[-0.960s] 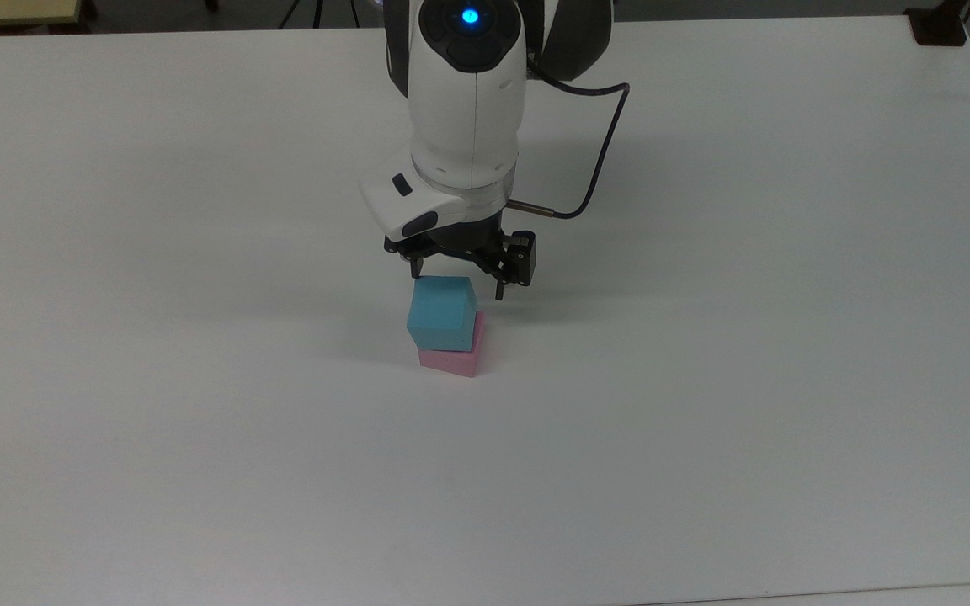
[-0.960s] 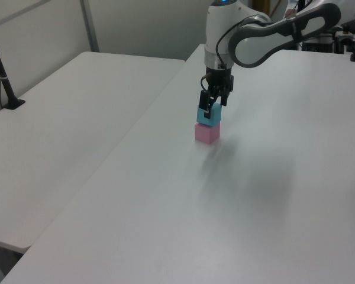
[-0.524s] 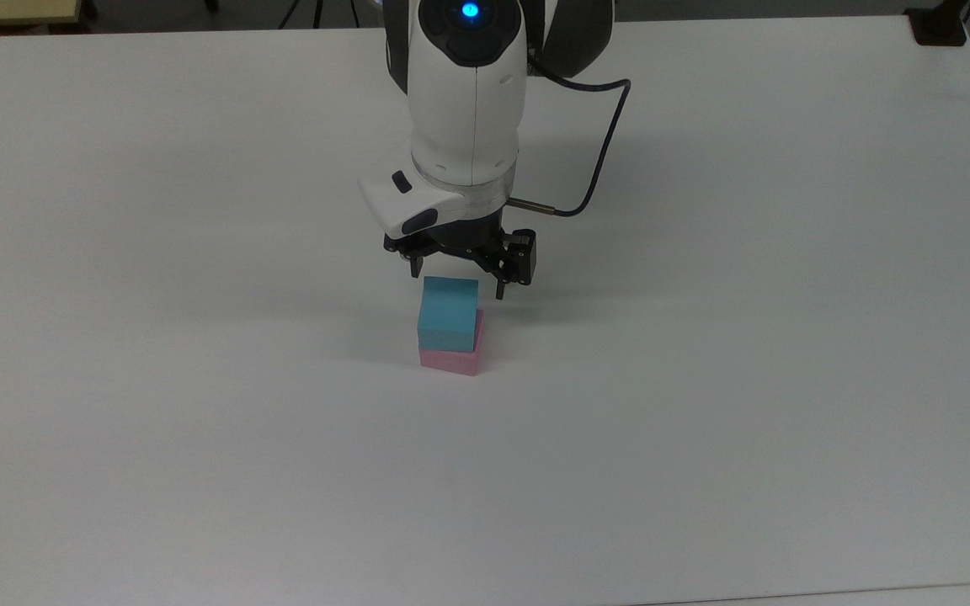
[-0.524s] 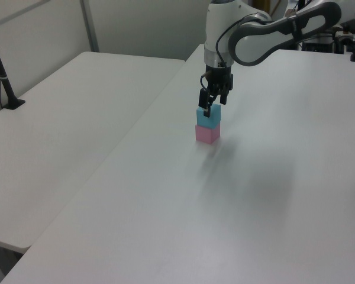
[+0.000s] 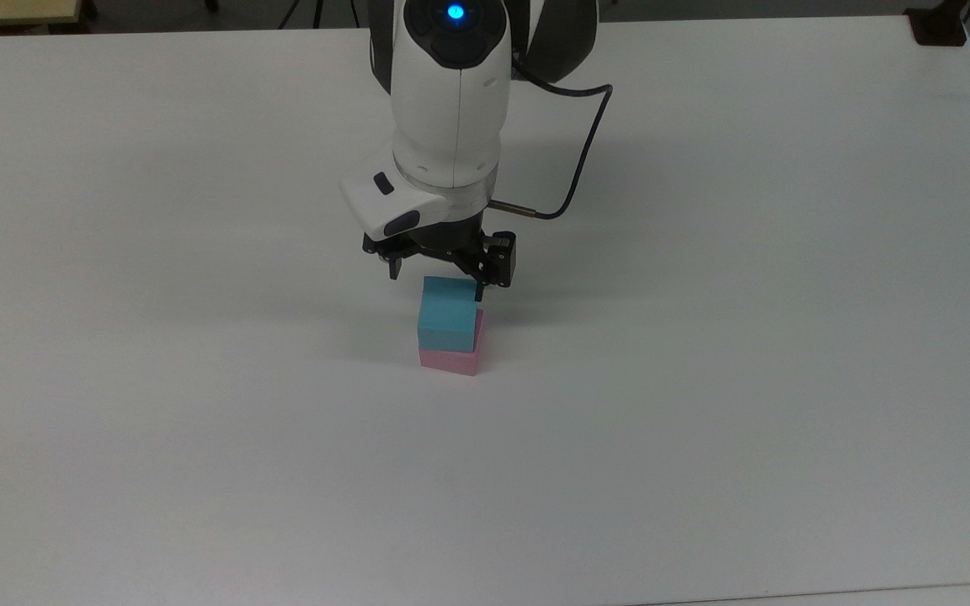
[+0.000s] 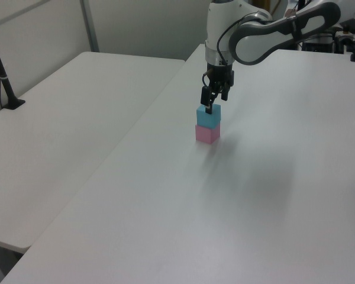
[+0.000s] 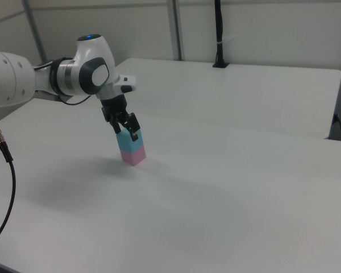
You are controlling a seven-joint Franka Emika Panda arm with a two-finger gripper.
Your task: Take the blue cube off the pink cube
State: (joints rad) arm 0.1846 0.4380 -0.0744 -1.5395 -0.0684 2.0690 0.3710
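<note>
— Since a moment ago the gripper (image 5: pixel 435 284) has slid toward the top view's left and risen a little; one fingertip now shows in front of the blue cube's top corner on the top view's right. The blue cube has shifted slightly toward the top view's right; the pink one has stayed put.

— Nearest to us first: what lies in front?

— Bare white table (image 5: pixel 704 438), then the pink cube (image 5: pixel 451 361) flat on it, near the table's middle in the top view.

— And the blue cube (image 5: pixel 446 315)?

— Squarely on the pink one, touching it, its edges turned a touch so a sliver of pink peeks out on the top view's right. It's a cube, so no long axis to speak of; its top face is level and points straight up. Matte cyan, plain faces, same size as the pale pink one below.

— The claw?

— Just behind and above the stack, fingers spread apart and holding nothing, pointing down. In the left view the gripper (image 6: pixel 211 103) hangs right over the blue cube (image 6: pixel 208 116) atop the pink cube (image 6: pixel 207 134).

— Farther back?

— The white arm (image 5: pixel 450 93) rising, a black cable (image 5: pixel 578 168) looping off it on the top view's right.
</note>
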